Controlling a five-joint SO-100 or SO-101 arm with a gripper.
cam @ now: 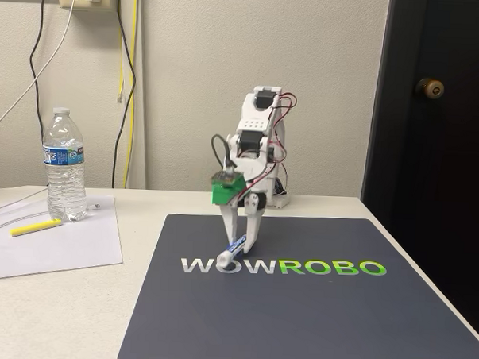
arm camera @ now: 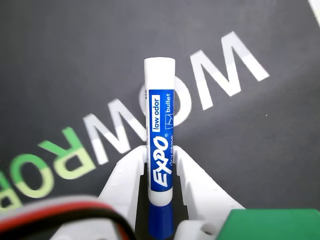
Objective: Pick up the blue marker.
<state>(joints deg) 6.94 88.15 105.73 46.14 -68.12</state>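
- I judged the step in hand to be the grasp itself: the fingers (arm camera: 161, 165) stood on either side of the blue marker (arm camera: 159, 132), one white finger against each flank of the barrel in the wrist view.
- I read the fingers as clamped on the blue marker, since no gap showed between either finger and the barrel.
- In the fixed view the blue marker (cam: 233, 251) sat between the fingertips (cam: 238, 245), its free end angled down toward the dark mat (cam: 313, 318). I could not tell whether that end touched the mat or was just clear of it.
- The next move, in my judgement, called for a straight lift with the clamp held firm, as the smooth round barrel could slip or pivot between the fingers.
- The blue marker had a white barrel, a blue label with white lettering, and a blue cap lying back between the finger roots; the white tail end projected well beyond the fingertips.
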